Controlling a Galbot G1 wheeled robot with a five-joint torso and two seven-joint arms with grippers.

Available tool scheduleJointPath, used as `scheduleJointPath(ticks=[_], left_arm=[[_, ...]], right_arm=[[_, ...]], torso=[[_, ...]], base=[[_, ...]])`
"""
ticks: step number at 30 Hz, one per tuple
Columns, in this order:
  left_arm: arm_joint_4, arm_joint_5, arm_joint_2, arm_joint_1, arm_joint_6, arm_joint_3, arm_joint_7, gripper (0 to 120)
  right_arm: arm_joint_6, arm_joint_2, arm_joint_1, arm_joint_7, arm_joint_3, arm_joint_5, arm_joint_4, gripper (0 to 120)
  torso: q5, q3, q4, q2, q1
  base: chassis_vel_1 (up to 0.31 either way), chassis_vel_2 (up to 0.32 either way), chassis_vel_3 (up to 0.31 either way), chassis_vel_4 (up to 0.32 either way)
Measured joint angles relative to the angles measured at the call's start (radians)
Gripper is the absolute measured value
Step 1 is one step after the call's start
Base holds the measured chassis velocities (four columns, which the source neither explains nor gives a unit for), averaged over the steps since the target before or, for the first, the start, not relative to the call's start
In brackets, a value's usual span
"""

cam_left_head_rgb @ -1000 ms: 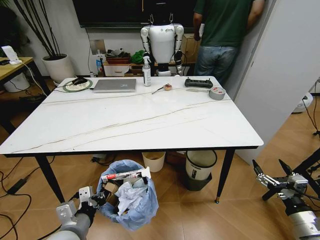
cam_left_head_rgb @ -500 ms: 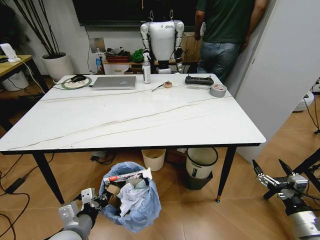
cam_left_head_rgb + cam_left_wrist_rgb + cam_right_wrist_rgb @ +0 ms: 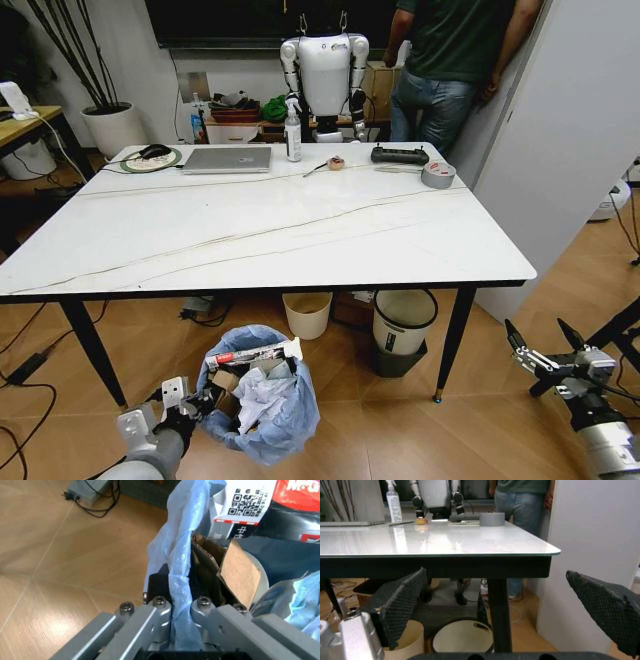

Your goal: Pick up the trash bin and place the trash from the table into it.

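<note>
Our table point(image 3: 270, 235) is big and white, and we see no trash lying on it. The trash point(image 3: 258, 385) sits packed in the bin point(image 3: 262, 395), which hangs from our left tool, off the floor, just in front of the table, near our left side.

Here is what we think could go wrong. The bin is very full, and a long packet point(image 3: 252, 353) lies across its top. If we tip or jerk the bin, that packet could slide out onto the floor. We hold only the thin blue bag point(image 3: 182, 570) at the rim, so the bag could stretch, tear, or slip out.

Our left arm is low, bent down by the bin. Our left tool point(image 3: 190, 402) is pinched tight on the bag edge. Our right arm waits low, far to the right, well apart from the bin. Our right tool point(image 3: 545, 349) is spread wide and holds nothing.
</note>
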Motion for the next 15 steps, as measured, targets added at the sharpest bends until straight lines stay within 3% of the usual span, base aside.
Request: scheduleJointPath(ticks=[15], left_arm=[[0.011,0.014,-0.030,-0.001,0.003,0.006,0.001,0]], right_arm=[[0.000,0.000,0.000,0.000,0.000,0.000,0.000,100]], torso=[[0.0000,-0.037,0.0000,-0.064,-0.027]], base=[[0.000,0.000,0.000,0.000]])
